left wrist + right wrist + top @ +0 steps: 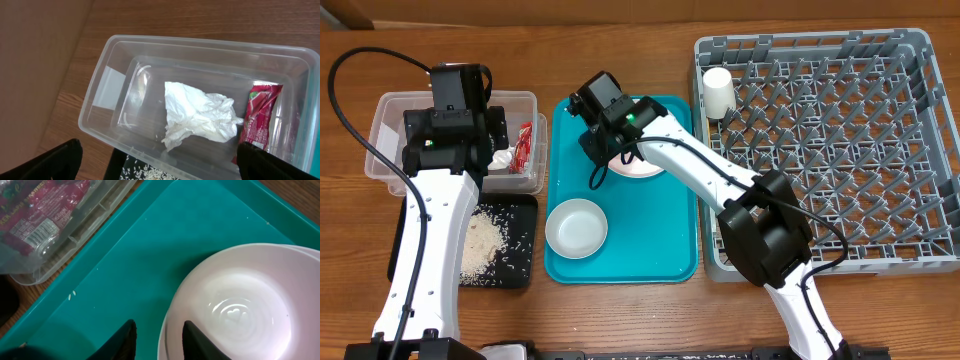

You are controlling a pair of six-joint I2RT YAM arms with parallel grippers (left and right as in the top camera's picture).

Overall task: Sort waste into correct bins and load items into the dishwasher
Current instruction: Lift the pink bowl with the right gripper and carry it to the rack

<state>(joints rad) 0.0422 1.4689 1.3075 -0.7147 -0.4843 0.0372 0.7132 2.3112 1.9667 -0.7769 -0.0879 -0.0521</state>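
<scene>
Rice scraps point(480, 245) are lying on the black tray point(525, 275) at the tabletop's point(620, 320) near-left edge. Beyond, the right gripper point(160, 330) is straddling the rim of the larger bowl point(235, 310) on the teal tray point(660, 240), jaws partly open; closing and lifting toward the dish rack point(860, 150) seems next. Left gripper point(160, 165) is hovering wide open over the far-left tub point(210, 60).

A robot test bench: wooden table point(620, 40), grey dish rack point(840, 150), teal serving tray point(660, 230).
</scene>
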